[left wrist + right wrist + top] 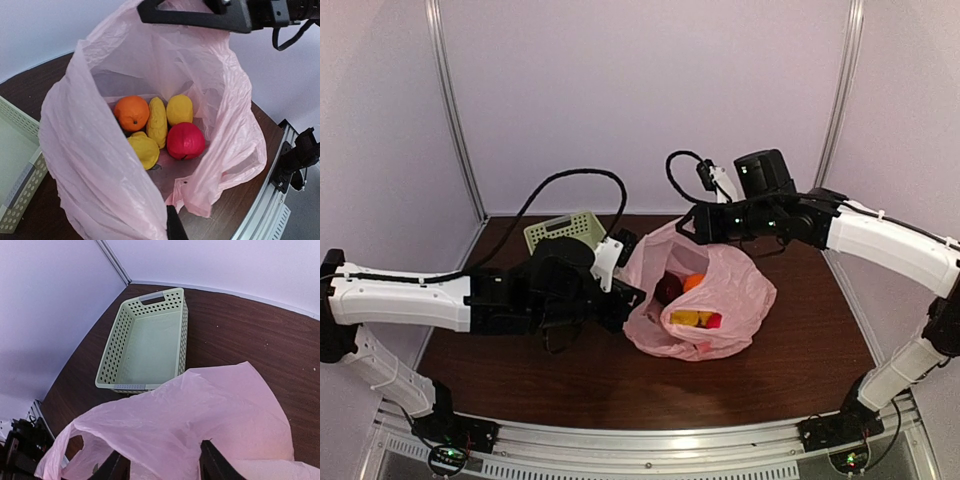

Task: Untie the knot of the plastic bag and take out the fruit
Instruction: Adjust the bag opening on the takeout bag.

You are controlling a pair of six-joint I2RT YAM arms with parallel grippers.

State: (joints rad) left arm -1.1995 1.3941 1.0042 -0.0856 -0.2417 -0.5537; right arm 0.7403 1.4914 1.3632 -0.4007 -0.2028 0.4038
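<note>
The pink plastic bag point(705, 290) stands open at mid-table, and no knot shows. Inside it lies the fruit: an orange point(132, 112), an elongated yellow piece point(157, 121), two yellow ones point(180, 109), and a red one point(185, 140). A dark red one point(668, 290) shows from above. My left gripper point(625, 295) is shut on the bag's near left rim and holds it up. In the left wrist view point(167, 222) only one black finger shows beside the film. My right gripper point(161, 449) is at the bag's far top edge point(695, 225), jaws apart, with pink film between them.
A pale green slotted basket point(560, 230) sits empty at the back left, just beyond the bag point(150, 340). The left forearm lies across the table's left half. The table's metal front rail point(270, 215) runs along the near edge, in front of the bag.
</note>
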